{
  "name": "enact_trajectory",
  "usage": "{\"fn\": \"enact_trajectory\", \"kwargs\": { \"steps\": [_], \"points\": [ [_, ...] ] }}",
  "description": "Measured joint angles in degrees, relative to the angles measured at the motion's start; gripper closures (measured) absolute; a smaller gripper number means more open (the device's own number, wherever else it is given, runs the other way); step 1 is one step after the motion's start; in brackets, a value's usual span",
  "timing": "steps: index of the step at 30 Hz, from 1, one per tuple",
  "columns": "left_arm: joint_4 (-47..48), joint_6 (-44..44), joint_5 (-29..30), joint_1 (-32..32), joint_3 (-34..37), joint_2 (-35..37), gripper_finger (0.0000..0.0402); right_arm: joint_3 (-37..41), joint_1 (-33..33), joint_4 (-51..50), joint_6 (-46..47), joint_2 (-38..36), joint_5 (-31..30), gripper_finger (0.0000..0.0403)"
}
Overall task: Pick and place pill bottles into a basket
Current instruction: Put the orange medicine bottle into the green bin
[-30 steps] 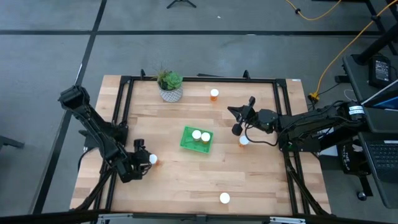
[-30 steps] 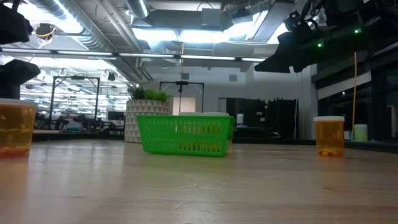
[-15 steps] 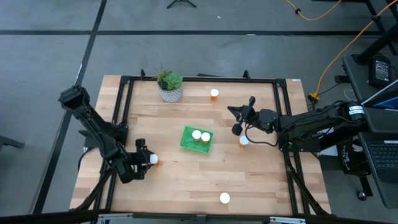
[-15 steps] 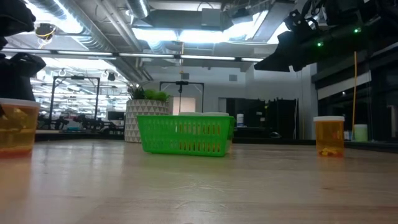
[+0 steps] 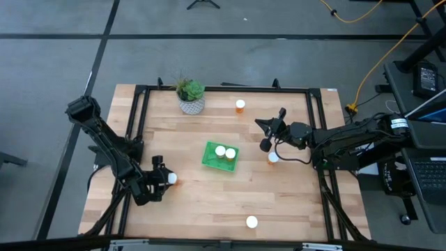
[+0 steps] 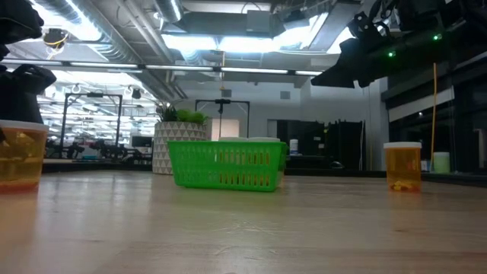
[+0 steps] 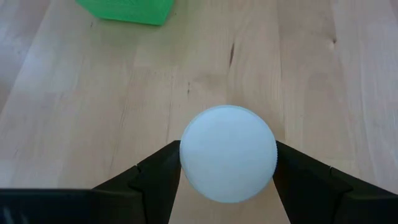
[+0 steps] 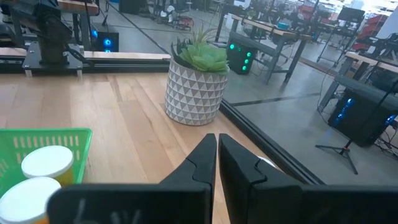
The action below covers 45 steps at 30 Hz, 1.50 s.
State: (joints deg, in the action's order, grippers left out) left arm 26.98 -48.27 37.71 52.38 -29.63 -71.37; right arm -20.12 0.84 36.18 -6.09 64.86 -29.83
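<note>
My left gripper (image 5: 166, 181) stands over a pill bottle (image 5: 171, 178) near the table's left edge and is part open round it; the bottle also shows at the left of the low view (image 6: 19, 156). The green basket (image 5: 211, 157) sits mid-table with two bottles (image 5: 225, 152) standing in it. Three more bottles stand on the table: far (image 5: 240, 105), right (image 5: 273, 158) and near (image 5: 251, 222). My right gripper (image 5: 267, 134) is shut and empty, held above the table just right of the basket. My left gripper has its two fingers (image 7: 163, 171) against opposite sides of the bottle, level with the white cap's rim (image 7: 186, 155). The fingers come from above, pointing down. The cap hides what they meet lower down. The bottle stands upright, its base on the table (image 6: 19, 186).
A potted plant in a white-patterned pot (image 5: 191, 98) stands at the far edge, left of centre. A black frame (image 5: 139, 111) runs round the tabletop. Bare wood lies between the basket and the near edge.
My left gripper has shifted slightly at the bottle, and the bottle has moved a little toward the table's right, staying upright on the wood. My right arm has kept still.
</note>
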Motion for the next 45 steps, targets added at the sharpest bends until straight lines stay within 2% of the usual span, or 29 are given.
{"fn": "enact_trajectory", "kwargs": {
  "steps": [6,16,22,32,38,42,45],
  "points": [
    [0.0,0.08,0.02,0.0,0.0,0.02,0.019,0.0,0.0,0.0,0.0,0.0,-0.01,0.038],
    [0.02,2.63,0.51,0.0,-0.02,0.23,0.019,0.0,0.0,-0.02,0.02,0.0,0.0,0.038],
    [0.4,4.41,5.32,-0.84,-1.16,2.52,0.019,0.0,0.0,-0.01,0.03,0.0,0.01,0.038],
    [1.49,24.1,13.61,-5.9,-5.19,9.46,0.019,0.0,0.0,0.07,1.38,0.0,0.01,0.038],
    [-1.09,34.95,18.51,-10.49,-5.7,13.0,0.019,0.0,0.0,0.09,1.33,0.0,0.01,0.0379],
    [-5.64,38.61,19.05,-14.46,-5.7,14.2,0.019,-0.02,0.0,0.11,2.12,0.0,0.01,0.0379],
    [-8.86,41.39,16.47,-17.49,-5.7,14.32,0.019,-0.02,0.0,0.11,2.86,0.0,0.01,0.0379]
  ]
}}
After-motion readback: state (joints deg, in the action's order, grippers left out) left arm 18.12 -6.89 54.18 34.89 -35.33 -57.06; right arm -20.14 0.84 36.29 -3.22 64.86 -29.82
